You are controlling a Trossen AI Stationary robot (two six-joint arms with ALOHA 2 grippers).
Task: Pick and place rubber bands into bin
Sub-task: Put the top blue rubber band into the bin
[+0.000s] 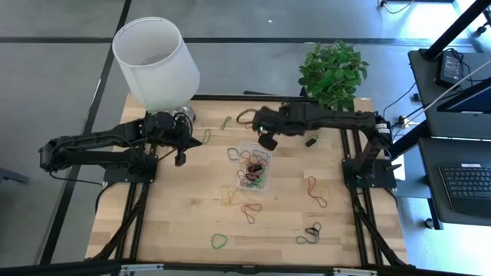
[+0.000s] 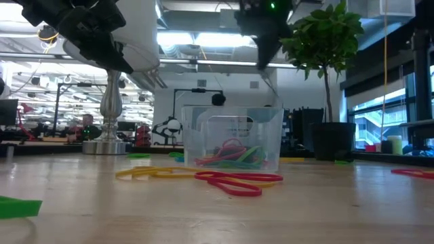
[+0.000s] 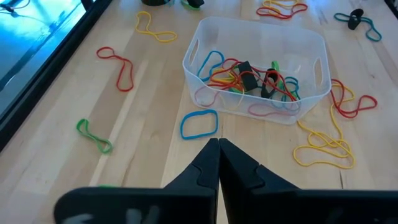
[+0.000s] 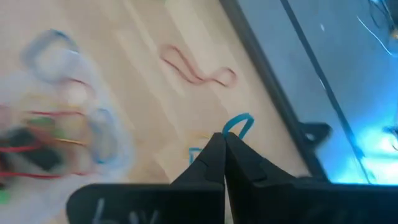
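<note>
The clear bin [image 1: 254, 164] stands mid-table with several coloured rubber bands inside [image 3: 249, 79]. More rubber bands lie loose on the wood: a blue one [image 3: 199, 123] beside the bin, red [image 1: 317, 191], yellow [image 1: 230, 196] and green [image 1: 219, 241]. My left gripper [image 1: 180, 158] hovers shut and empty left of the bin [image 3: 256, 62]. My right gripper [image 1: 267, 142] hangs beyond the bin's far rim, shut on a blue rubber band [image 4: 239, 124]. My right gripper pinches a thin blue rubber band [image 4: 239, 124] between its two fingertips, coming from above. A loop of the band sticks out past the tips. The band is lifted clear of the table, beyond the bin [image 2: 232, 139].
A white lampshade [image 1: 156, 63] on a metal lamp foot [image 2: 108, 144] stands at the far left corner and a potted plant [image 1: 333, 73] at the far edge. A small black block [image 1: 311, 141] lies right of my right gripper. Bare wood lies near the front edge.
</note>
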